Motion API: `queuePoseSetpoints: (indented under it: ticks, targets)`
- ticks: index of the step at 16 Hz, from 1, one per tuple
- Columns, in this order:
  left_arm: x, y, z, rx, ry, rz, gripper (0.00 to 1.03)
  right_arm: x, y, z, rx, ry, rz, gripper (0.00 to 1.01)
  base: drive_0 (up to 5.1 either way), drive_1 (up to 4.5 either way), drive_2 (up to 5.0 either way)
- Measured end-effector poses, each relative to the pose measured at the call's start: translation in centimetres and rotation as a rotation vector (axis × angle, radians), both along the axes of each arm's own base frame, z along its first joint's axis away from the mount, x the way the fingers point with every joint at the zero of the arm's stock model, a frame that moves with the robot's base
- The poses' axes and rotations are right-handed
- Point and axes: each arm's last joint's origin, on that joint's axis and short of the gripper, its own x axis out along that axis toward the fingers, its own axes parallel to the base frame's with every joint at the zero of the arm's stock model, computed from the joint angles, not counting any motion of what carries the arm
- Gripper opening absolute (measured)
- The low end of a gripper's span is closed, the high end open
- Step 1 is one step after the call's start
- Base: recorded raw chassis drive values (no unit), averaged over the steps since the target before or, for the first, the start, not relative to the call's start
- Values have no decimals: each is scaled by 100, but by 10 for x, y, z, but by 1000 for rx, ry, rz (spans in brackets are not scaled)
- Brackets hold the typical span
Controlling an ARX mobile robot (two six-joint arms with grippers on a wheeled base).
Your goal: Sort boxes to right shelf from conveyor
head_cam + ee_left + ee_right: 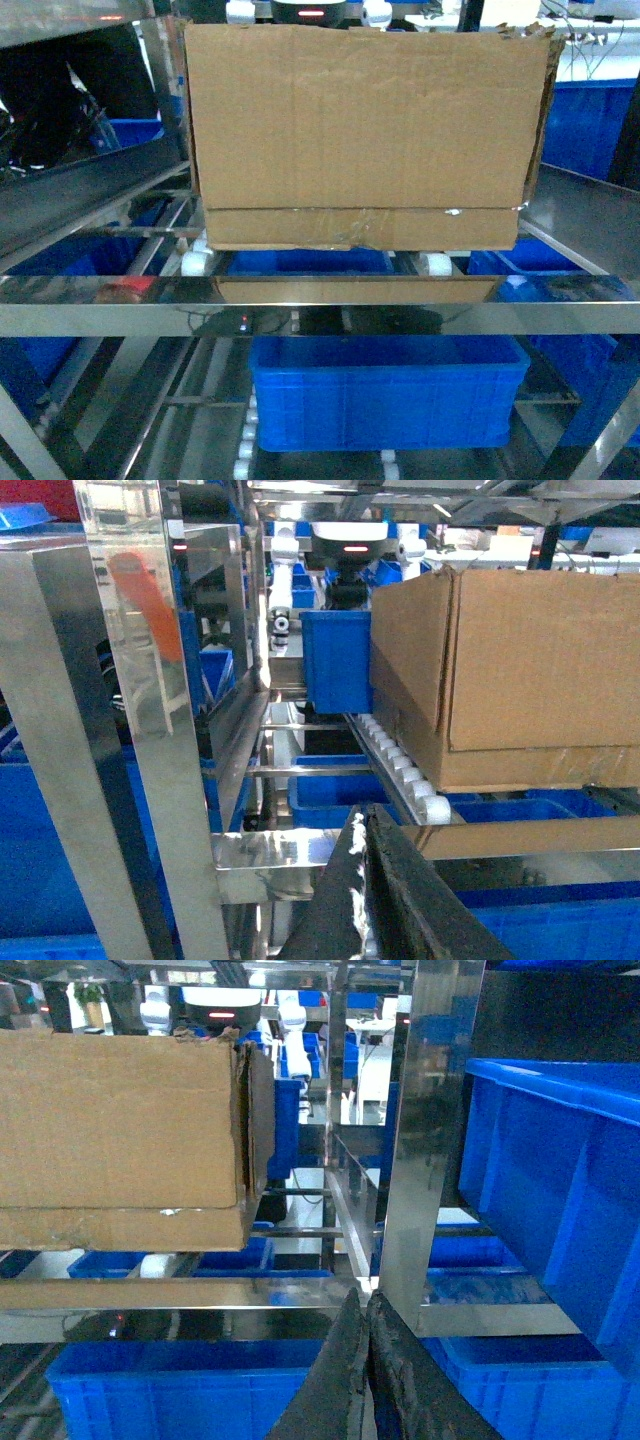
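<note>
Cardboard box [365, 135] sits up on the steel roller rack [300, 303].

Big brown corrugated box, ragged flapless top, torn right corner, wrinkled clear tape along its bottom seam, one white fleck low on the right; no print readable. It rests on small white roller wheels [405, 770] inside the shiny stainless frame. A ribbed blue plastic crate [385, 390] lies below. Left gripper [368, 880] and right gripper [365, 1370] each show dark fingers pressed together, clenched on nothing.
</note>
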Motion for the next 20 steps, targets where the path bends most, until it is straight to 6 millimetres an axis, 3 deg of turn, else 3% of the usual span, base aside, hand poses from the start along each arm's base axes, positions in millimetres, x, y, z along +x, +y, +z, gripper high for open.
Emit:
queuePoseSetpoints:
  ticks: [4, 11, 14, 20]
  targets:
    - [-14, 0, -1, 0, -4, 0, 2, -10, 0, -4, 0, 35, 0, 2, 0, 0, 0]
    - [-14, 0, -4, 0, 14, 1, 2, -17, 0, -4, -1, 13, 0, 4, 0, 0, 0]
    - [-14, 0, -4, 0, 14, 1, 41, -17, 0, -4, 0, 13, 0, 43, 0, 0, 0]
    - [-14, 0, -4, 0, 14, 1, 63, -17, 0, -4, 0, 13, 0, 65, 0, 0, 0]
